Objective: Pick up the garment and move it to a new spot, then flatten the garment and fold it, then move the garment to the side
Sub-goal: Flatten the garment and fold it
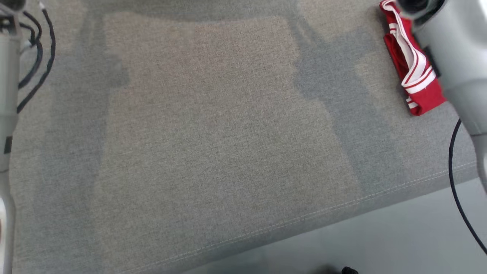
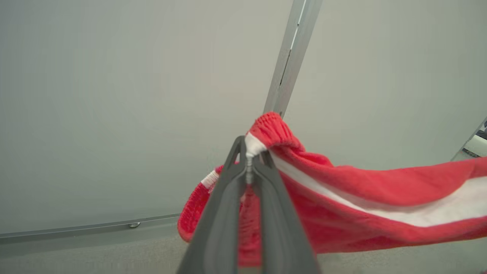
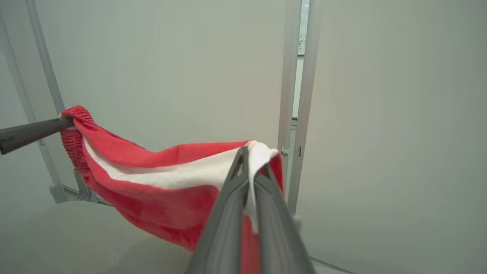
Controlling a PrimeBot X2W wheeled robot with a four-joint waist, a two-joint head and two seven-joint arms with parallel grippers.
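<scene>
Overhead, we counted two pale forearms, the left forearm (image 1: 7, 95) along the left edge with a bundle of black cables (image 1: 42, 57) beside it, and the right forearm (image 1: 456, 57) at the upper right with one black cable (image 1: 454, 182) looping below it. Between them lay one wide grey cloth surface (image 1: 213, 133), its stitched front edge meeting the pale floor (image 1: 380, 236). At the surface's upper right we saw one red striped piece (image 1: 414, 76), bunched and partly behind the right forearm. We could not tell whether it was the same cloth that the wrist cameras showed. In those views we counted one garment (image 2: 361, 198), red with a broad white band and a gathered red hem, hanging in the air between two grippers, sagging in the middle, in front of plain pale walls and a metal post (image 2: 291, 57). The left gripper (image 2: 249, 160) had its jaws pressed together on a white-edged corner of the garment, with the cloth squeezed in the slit between the dark fingers. The right gripper (image 3: 251, 160) was likewise clamped tight on the opposite end, a fold of the white band pinched between its fingers and trailing down. From the right wrist we also saw the tip of the left gripper (image 3: 70, 121) touching the gathered hem at the far left.
</scene>
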